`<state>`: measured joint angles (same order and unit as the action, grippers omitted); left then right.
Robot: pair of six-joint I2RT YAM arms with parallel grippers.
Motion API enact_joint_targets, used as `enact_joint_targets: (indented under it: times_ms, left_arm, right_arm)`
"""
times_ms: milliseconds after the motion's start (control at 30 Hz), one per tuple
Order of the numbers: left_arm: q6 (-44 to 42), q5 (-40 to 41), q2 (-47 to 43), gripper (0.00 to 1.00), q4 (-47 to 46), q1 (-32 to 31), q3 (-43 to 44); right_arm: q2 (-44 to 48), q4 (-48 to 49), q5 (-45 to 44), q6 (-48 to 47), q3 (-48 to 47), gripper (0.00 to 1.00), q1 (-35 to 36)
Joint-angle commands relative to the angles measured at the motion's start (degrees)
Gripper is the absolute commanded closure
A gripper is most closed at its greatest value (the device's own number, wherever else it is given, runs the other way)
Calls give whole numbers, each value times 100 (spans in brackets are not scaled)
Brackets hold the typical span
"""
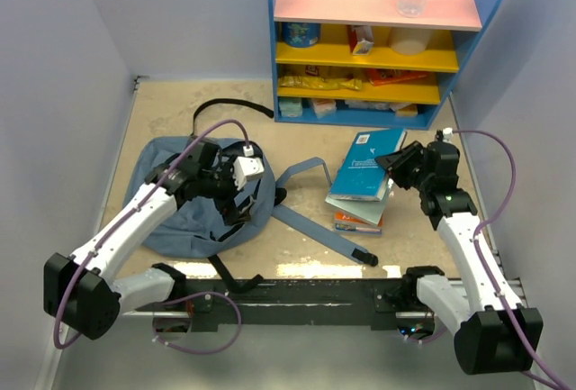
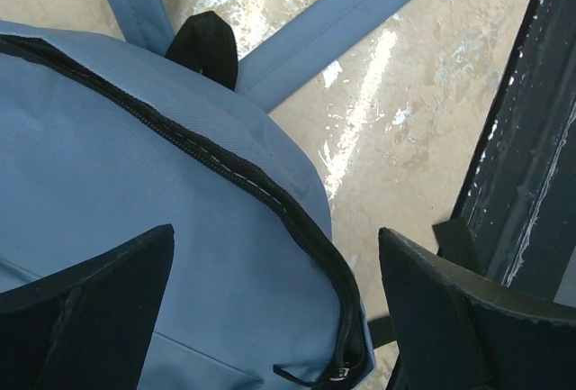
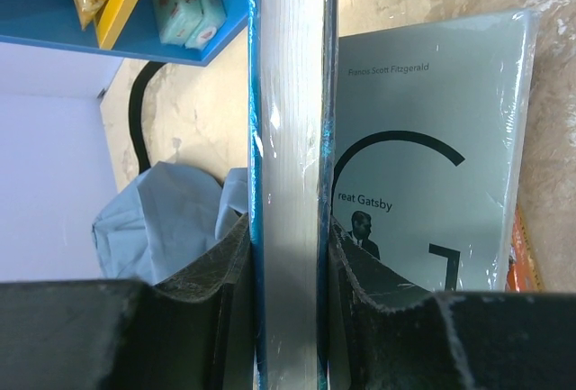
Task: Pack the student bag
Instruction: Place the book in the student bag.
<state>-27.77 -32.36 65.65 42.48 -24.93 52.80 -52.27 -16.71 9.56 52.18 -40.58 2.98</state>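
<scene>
Near edge to far wall. Left of centre, the student bag lies flat on the bench, its padded shoulder strap trailing to the right. The left claw hovers just above the bag with its jaws spread wide and nothing between them. Below it, the bag's zip appears undone along the stretch in view. Right of centre, the right claw is clenched on the edge of a teal book that is tilted up from the book stack. A shrink-wrapped Great Gatsby lies beneath it, with an orange book under that. At the far wall stands the blue shelf, stocked with packets and bottles. Progress is judged early. Nothing shows as packed. One book is in hand but well apart from the bag. The bag probably needs opening, and at least two more books remain.
</scene>
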Motion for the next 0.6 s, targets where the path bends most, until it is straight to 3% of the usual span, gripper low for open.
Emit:
enact_joint_targets:
  times_ms: [0, 133, 233, 267, 333, 367, 467, 567]
  left_arm:
    - [87, -69, -8, 5, -222, -144, -120]
    - [149, 72, 255, 20, -398, -337, -147]
    - [132, 212, 474, 44, -486, -381, -33]
    - [105, 395, 519, 60, -512, -381, 20]
    - [79, 520, 563, 75, -451, -381, 204]
    - [79, 659, 554, 88, -381, -381, 248]
    - [17, 897, 414, 100, -170, -381, 477]
    - [-71, 1003, 352, 100, 189, -381, 863]
  right_arm:
    - [77, 898, 239, -15, -170, 100, 18]
    - [42, 968, 248, 11, -205, 100, 9]
    - [-2, 994, 283, -6, -275, 100, 18]
    - [-11, 1003, 283, -6, -301, 100, 18]
    - [-20, 1020, 318, -50, -328, 100, 9]
    - [-29, 1047, 344, -50, -345, 100, 9]
    - [-64, 1169, 502, -68, -363, 100, 18]
    - [-178, 1441, 792, -42, -442, 100, 18]
